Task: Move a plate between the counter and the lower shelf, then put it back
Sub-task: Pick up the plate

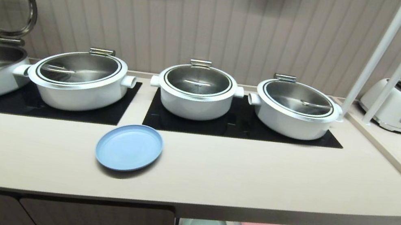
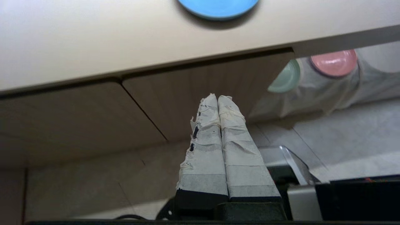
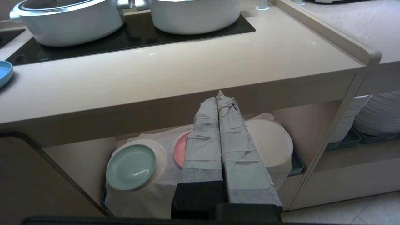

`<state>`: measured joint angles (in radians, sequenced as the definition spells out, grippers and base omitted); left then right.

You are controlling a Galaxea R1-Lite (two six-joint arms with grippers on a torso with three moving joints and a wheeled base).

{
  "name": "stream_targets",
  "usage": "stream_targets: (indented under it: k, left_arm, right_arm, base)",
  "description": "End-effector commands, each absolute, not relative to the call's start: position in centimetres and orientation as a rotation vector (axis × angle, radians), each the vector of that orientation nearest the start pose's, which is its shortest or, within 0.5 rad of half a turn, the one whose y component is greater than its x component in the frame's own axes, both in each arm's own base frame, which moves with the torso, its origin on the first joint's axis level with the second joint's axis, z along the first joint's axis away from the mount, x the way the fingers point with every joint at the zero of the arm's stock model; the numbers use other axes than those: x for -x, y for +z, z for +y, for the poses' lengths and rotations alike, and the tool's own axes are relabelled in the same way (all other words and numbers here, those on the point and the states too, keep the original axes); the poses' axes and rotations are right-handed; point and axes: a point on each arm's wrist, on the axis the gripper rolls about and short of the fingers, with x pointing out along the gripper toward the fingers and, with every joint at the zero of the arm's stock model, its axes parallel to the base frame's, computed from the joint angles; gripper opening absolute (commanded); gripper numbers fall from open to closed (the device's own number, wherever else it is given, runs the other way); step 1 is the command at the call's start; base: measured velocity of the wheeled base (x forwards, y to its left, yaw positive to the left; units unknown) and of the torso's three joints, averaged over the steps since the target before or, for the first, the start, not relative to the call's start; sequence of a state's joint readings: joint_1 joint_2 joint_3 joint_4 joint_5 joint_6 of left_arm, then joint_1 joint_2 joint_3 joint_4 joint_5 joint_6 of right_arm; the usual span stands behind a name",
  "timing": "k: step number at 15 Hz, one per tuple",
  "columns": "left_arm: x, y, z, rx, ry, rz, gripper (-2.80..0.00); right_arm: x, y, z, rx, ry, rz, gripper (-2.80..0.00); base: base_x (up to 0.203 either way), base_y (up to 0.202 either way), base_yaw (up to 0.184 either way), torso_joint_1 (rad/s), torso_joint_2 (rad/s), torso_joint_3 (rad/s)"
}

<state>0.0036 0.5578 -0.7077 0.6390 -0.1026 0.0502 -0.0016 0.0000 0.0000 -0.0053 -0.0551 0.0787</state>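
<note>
Nothing looks done yet: the plate point(image 1: 129, 147) lies flat on the counter point(image 1: 255, 176), in front of the pots, and the lower shelf point(image 3: 81, 162) holds a green and a pink plate. The left gripper point(image 2: 218, 99), clenched and empty, hangs in front of the counter's front edge, well short of the plate. The right gripper point(image 3: 218, 98) is likewise clenched, before the shelf.

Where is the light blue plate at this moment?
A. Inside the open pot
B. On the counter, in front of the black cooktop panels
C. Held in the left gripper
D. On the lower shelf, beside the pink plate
B: the light blue plate lies flat on the counter, just in front of the cooktop panels, with no gripper on it.
</note>
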Motion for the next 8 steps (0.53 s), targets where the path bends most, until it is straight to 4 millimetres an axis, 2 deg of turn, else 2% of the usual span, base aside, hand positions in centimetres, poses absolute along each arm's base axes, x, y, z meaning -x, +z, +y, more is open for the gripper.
stream_targets:
  k: [1,5,8]
  left_arm:
    - [-3.7,22.6,-0.2,0.017,-0.105,0.672,-2.80]
    - [-9.0,23.6,-0.2,0.115,-0.069,0.891,-2.80]
    - [-14.2,23.8,-0.3,0.191,-0.029,1.034,-2.80]
  right_arm:
    - [2.3,7.6,-0.1,-0.080,-0.056,-0.008,-2.80]
    - [2.3,7.6,-0.1,-0.080,-0.056,-0.008,-2.80]
    - [2.3,7.6,-0.1,-0.080,-0.056,-0.008,-2.80]
  base:
    - [0.000,0.000,0.000,0.000,0.00,0.000]
    - [0.000,0.000,0.000,0.000,0.00,0.000]
    - [0.000,0.000,0.000,0.000,0.00,0.000]
